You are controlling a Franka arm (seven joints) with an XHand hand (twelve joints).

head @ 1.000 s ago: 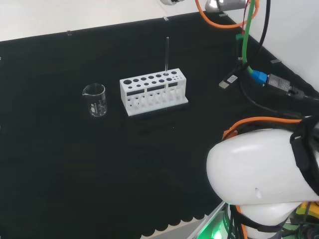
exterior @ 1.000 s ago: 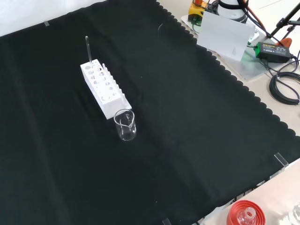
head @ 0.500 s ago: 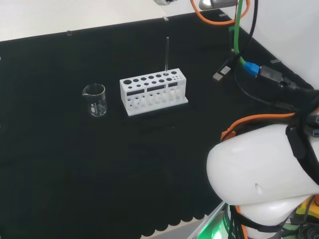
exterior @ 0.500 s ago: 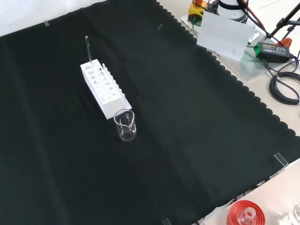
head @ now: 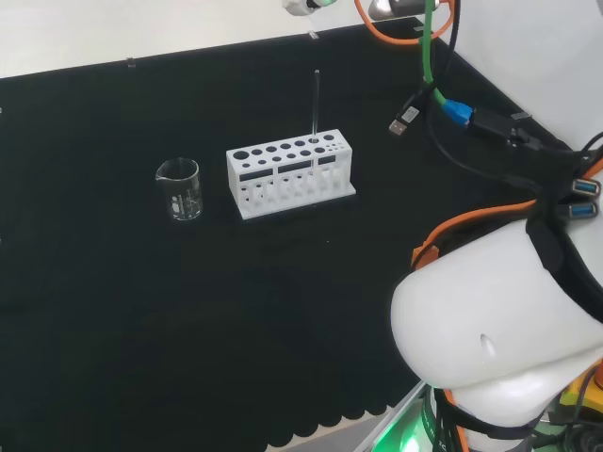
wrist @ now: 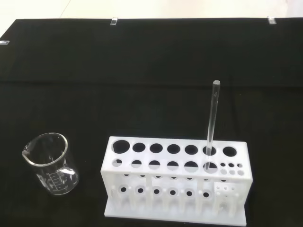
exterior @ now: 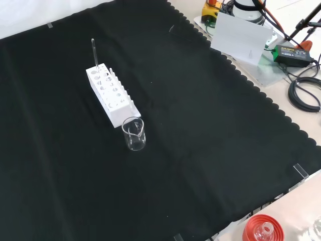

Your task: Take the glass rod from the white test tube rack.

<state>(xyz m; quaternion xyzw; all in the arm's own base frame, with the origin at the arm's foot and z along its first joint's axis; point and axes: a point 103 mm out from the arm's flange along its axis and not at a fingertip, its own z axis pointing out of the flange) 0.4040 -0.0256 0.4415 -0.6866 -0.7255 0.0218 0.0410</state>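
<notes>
Upright in the rack [head: 290,170], the rod [head: 315,104] stands in a hole of the back row, second from the right end as the head view shows it, a little right of the frame's centre and toward the top. In the front view the rack [exterior: 112,95] runs diagonally in the upper left of the frame, with the rod [exterior: 94,51] rising from its far end. The wrist view puts the rack [wrist: 176,182] low in the frame and the rod [wrist: 211,118] right of centre, its top well clear of the rack and leaning slightly; the hole likely guides it without clamping it, so a straight upward pull should free it. A beaker [head: 179,188] stands apart from the rack at the end away from the rod, left of it in the head view, and looks empty, so it should not hinder an approach from above. Whether the hand's fingers are spread or curled cannot be told from these frames. Judging by the wrist camera's wide look at the whole rack, the hand hangs well above and apart from the rod, and the reach is not yet made. Gripping the rod's bare upper part seems the sensible choice, since neighbouring holes are empty and leave room for fingers.
</notes>
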